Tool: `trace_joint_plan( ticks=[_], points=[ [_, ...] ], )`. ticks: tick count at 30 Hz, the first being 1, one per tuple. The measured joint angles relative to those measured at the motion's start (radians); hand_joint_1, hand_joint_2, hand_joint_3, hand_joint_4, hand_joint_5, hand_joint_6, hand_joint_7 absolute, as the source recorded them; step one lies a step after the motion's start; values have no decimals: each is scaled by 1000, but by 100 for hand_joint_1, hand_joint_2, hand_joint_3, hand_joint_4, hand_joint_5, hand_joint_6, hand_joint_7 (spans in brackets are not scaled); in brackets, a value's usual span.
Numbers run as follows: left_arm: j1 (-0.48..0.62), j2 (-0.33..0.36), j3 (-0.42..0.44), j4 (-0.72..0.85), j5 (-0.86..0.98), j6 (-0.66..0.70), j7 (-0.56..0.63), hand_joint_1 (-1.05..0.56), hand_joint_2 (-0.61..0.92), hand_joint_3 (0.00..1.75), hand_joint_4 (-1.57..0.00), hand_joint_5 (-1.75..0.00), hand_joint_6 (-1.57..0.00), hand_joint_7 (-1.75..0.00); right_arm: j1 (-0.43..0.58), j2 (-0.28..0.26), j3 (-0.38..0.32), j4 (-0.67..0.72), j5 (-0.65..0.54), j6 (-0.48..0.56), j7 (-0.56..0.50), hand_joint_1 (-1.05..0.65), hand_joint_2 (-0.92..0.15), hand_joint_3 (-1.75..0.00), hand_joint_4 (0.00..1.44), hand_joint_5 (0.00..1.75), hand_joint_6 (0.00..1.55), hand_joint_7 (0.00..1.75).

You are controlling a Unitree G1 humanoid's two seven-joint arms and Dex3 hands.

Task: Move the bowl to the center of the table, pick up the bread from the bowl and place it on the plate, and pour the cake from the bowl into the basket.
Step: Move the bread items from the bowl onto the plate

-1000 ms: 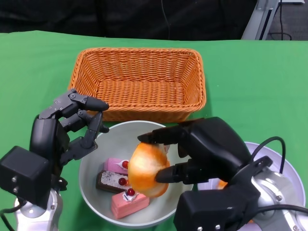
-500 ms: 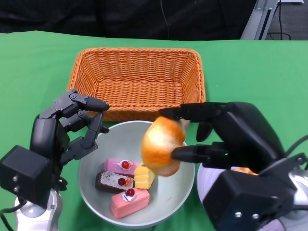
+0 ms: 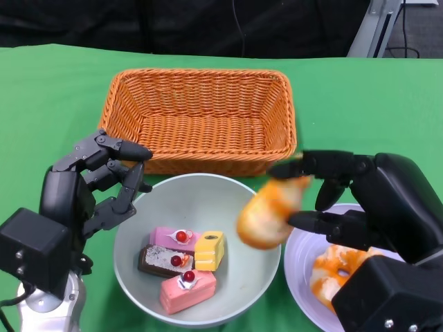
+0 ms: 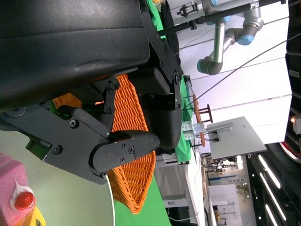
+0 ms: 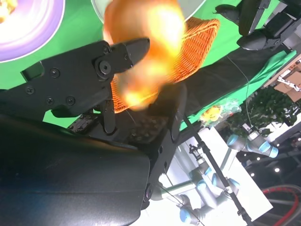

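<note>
My right hand (image 3: 367, 200) pinches a golden bread roll (image 3: 268, 211) in the air, over the right rim of the grey bowl (image 3: 246, 273) and next to the plate. The right wrist view shows the same roll (image 5: 143, 44) blurred between the fingers. Several cake pieces (image 3: 181, 259) lie in the bowl: pink, chocolate and yellow. My left hand (image 3: 90, 190) hangs at the bowl's left rim, fingers curled closed and empty. A light purple plate (image 3: 301, 259) at the lower right carries another bread (image 3: 339, 266). The wicker basket (image 3: 201, 117) stands behind the bowl.
Green cloth (image 3: 367, 104) covers the table. Behind the table lies a dark backdrop, with a metal stand leg (image 3: 370, 28) at the far right. In the left wrist view, the basket (image 4: 134, 179) shows beyond my fingers (image 4: 117, 148).
My right hand has lifted the bread roll out of the bowl and carried it rightward toward the plate. The left hand has stayed by the bowl's rim.
</note>
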Motion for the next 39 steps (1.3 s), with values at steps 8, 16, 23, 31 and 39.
trace_joint_plan(
  ticks=[8,16,23,31,39],
  points=[
    [0,-1,-4,1,2,0,0,-26,66,80,-75,-137,-81,-104,0,0,0,13,1,-20,-7,-15,-91,-2,79,149,102,50],
    [-1,0,-4,3,2,-1,0,-25,68,79,-74,-136,-80,-103,17,-6,-12,-23,-3,5,6,-14,-92,-4,76,156,88,82],
    [-2,1,-4,4,2,-2,0,-26,68,77,-75,-136,-82,-102,42,-16,-37,-37,-1,2,7,-13,-92,-4,76,155,86,90],
    [-2,9,-2,6,2,-2,0,-25,69,76,-74,-136,-81,-102,92,-29,-58,-62,2,0,9,-13,-91,-4,76,151,86,91],
    [-2,9,-3,6,0,-1,-6,-25,68,74,-74,-136,-81,-102,119,-29,-34,-66,3,-20,9,-12,-90,-3,78,148,87,86]
  ],
)
